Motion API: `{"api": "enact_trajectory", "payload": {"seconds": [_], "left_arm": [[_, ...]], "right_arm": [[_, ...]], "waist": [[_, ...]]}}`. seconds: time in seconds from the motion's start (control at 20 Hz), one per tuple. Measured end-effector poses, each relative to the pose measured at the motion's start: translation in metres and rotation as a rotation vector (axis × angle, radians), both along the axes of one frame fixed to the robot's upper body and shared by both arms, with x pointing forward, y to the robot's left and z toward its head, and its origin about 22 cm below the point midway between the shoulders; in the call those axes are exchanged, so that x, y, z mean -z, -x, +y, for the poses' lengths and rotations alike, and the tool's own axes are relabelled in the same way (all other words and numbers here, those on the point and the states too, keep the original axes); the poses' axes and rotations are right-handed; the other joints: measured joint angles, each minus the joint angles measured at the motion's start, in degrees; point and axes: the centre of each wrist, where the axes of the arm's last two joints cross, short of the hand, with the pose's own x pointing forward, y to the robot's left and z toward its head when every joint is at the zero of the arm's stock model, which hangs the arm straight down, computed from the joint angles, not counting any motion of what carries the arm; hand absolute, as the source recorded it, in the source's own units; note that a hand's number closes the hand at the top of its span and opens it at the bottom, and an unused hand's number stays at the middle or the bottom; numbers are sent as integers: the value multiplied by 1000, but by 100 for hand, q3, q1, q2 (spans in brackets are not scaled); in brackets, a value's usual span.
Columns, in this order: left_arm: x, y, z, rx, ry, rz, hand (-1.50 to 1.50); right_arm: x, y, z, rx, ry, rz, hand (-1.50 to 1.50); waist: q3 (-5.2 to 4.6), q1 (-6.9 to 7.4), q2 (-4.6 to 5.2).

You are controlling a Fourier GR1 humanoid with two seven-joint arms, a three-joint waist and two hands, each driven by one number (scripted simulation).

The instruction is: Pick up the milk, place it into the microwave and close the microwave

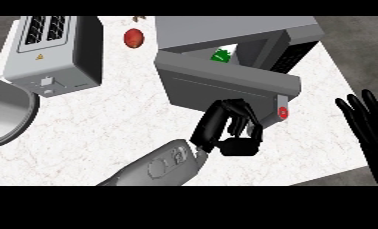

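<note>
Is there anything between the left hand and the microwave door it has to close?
Nothing visible does. The left hand, fingers curled, is at the near edge of the microwave door. The toaster and the red round item stand off to the left; the right hand rests at the right edge.

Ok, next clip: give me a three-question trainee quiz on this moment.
1. True or false: the grey microwave's door is fully shut.
2. Which hand rests open at the view's right edge: A left, B right?
3. What small object shows through the grey microwave's opening?

Key
1. False: the door is part-way open, with the left hand curled at its lower edge.
2. B: the right hand, fingers up.
3. A green item; too little shows to confirm that it is the milk.
</note>
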Motion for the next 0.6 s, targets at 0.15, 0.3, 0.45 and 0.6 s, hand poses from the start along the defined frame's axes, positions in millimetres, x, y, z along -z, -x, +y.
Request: {"api": "enact_trajectory", "payload": {"seconds": [0.15,0.3,0.45,0.6], "left_arm": [[-7,-14,0,-49,12,5,150],[-15,-28,-1,-92,23,24,150],[-24,-39,0,-140,74,38,150],[-35,-51,2,-177,139,37,150]], "right_arm": [[-7,0,0,-32,-12,-9,-150],[-14,-2,2,-58,-18,-19,-150],[-18,-3,3,-78,-32,-20,-150],[-22,-3,3,-94,-40,-17,-150]], "waist": [[2,-130,37],[2,-241,85],[-7,-345,135],[-14,-433,174]]}}
